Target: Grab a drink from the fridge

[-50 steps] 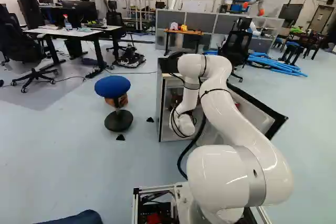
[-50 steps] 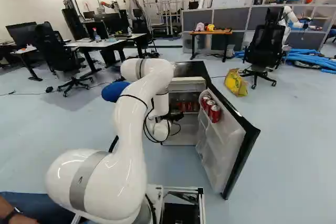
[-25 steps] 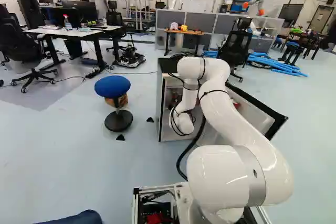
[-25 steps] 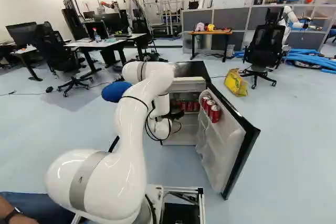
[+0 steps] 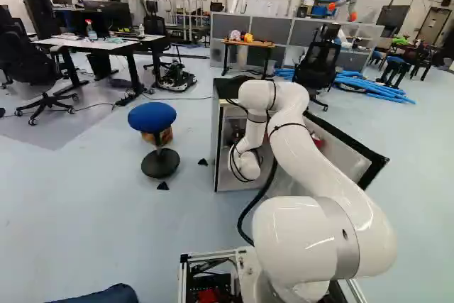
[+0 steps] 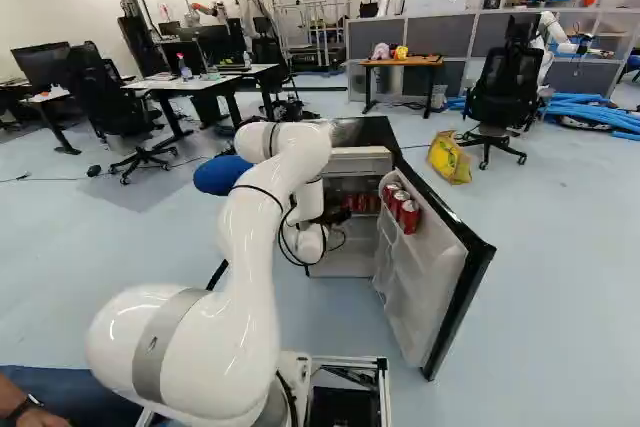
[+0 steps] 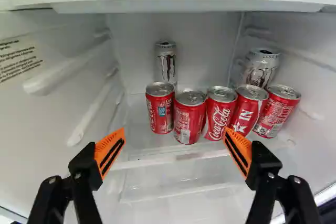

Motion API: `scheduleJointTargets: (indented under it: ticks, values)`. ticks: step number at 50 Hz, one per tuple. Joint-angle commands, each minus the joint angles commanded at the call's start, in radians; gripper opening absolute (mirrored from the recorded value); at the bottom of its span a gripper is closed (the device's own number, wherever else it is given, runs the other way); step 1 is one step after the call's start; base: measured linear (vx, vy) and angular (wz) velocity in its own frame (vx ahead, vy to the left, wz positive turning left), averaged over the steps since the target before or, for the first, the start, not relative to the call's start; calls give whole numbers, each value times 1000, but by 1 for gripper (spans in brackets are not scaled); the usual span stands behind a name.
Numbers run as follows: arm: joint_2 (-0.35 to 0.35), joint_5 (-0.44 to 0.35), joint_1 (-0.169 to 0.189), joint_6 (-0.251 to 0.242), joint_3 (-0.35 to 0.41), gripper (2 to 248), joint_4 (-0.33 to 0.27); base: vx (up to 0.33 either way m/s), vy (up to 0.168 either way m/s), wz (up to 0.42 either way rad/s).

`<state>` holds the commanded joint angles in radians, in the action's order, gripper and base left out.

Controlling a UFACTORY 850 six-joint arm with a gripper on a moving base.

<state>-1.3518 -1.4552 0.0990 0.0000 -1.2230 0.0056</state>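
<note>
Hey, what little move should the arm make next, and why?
I'd probably ease the gripper ahead into the fridge, fingers open, edging toward the end red can, the one in front of a silver can. The fingers stand wide with nothing gripped, the cans are still beyond the fingertips, and that can has a neighbour on only one side.

Inside the fridge (image 6: 365, 133), five cans (image 7: 218, 116) side by side on a shelf (image 7: 140, 144), two more cans (image 7: 166, 64) behind them.
</note>
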Motion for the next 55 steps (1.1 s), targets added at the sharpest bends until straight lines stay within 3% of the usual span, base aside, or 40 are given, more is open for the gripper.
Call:
scheduleJointTargets:
  ticks: [12, 13, 17, 18, 23, 24, 29, 44, 49, 50, 55]
  values:
    - [0, 0, 0, 0, 0, 242, 0, 0, 0, 0]
    - [0, 0, 0, 0, 0, 228, 0, 0, 0, 0]
    - [0, 0, 0, 0, 0, 228, 0, 0, 0, 0]
    - [0, 0, 0, 0, 0, 216, 0, 0, 0, 0]
    - [0, 0, 0, 0, 0, 216, 0, 0, 0, 0]
    - [0, 0, 0, 0, 0, 204, 0, 0, 0, 0]
    - [0, 0, 0, 0, 0, 198, 0, 0, 0, 0]
    - [0, 0, 0, 0, 0, 200, 0, 0, 0, 0]
    - [0, 0, 0, 0, 0, 191, 0, 0, 0, 0]
    - [0, 0, 0, 0, 0, 179, 0, 0, 0, 0]
    - [0, 0, 0, 0, 0, 181, 0, 0, 0, 0]
